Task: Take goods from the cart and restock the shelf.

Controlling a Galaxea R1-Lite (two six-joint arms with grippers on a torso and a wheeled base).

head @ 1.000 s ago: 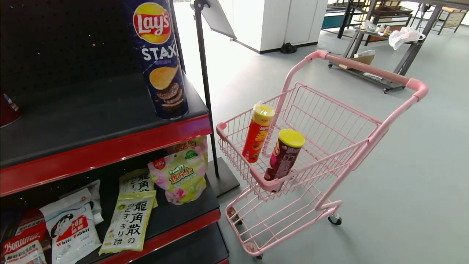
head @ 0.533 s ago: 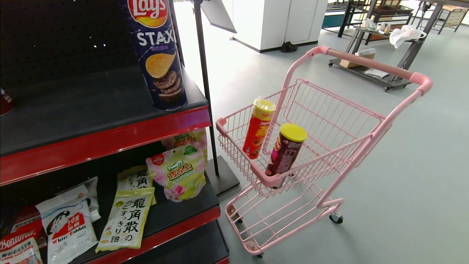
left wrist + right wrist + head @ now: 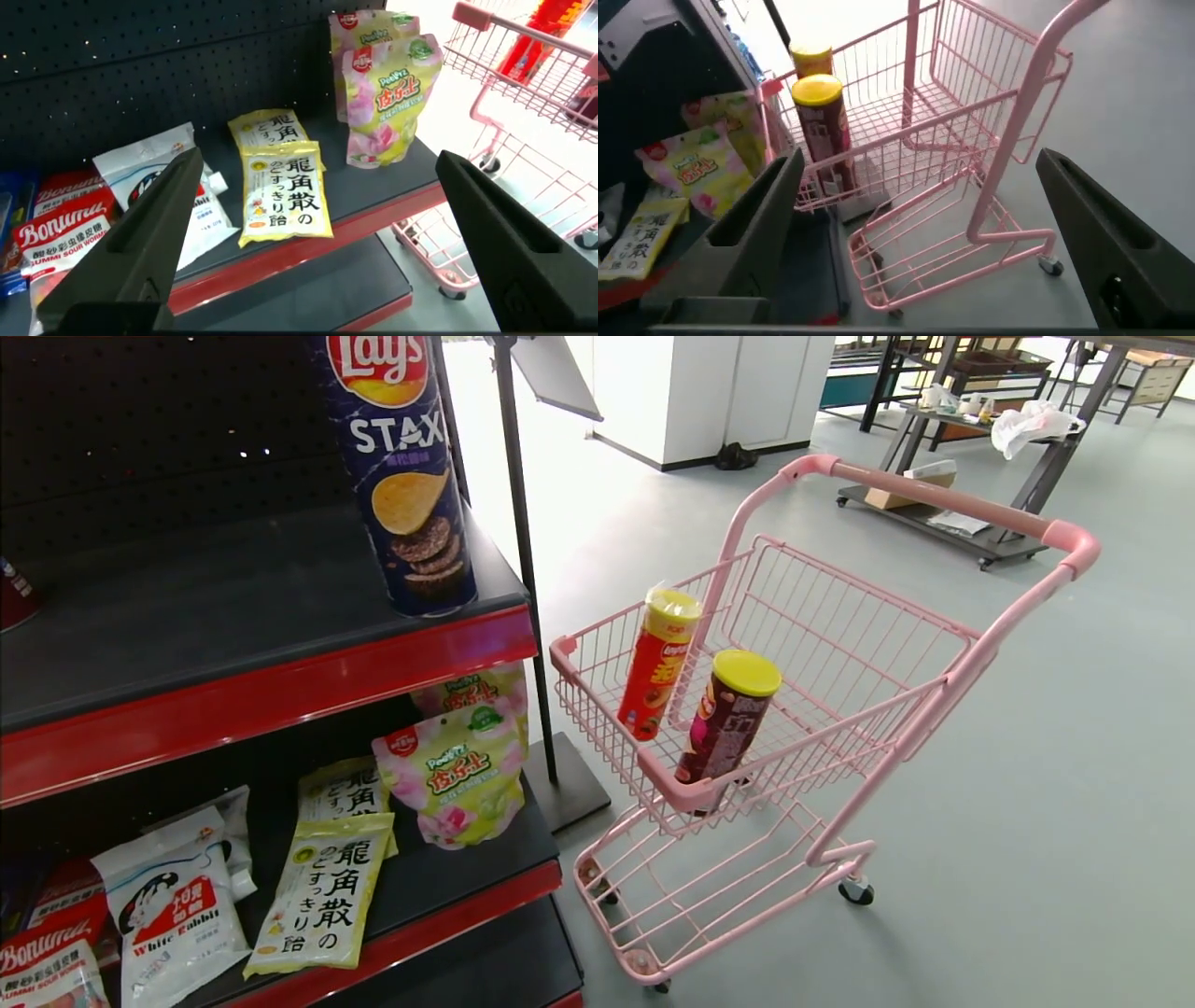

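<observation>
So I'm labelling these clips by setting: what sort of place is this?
Probably a mock shop inside a workshop: a red-edged retail shelf of snack bags, a pink shopping cart holding two chip cans, and work tables behind.

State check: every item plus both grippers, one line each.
Pink wire cart: holds two cans.
Red chip can with yellow lid: standing in cart, lid on.
Dark maroon chip can: standing in cart, yellow lid on.
Tall dark blue chip can: upright on upper shelf.
Left gripper: open, empty.
Right gripper: open, empty.
</observation>
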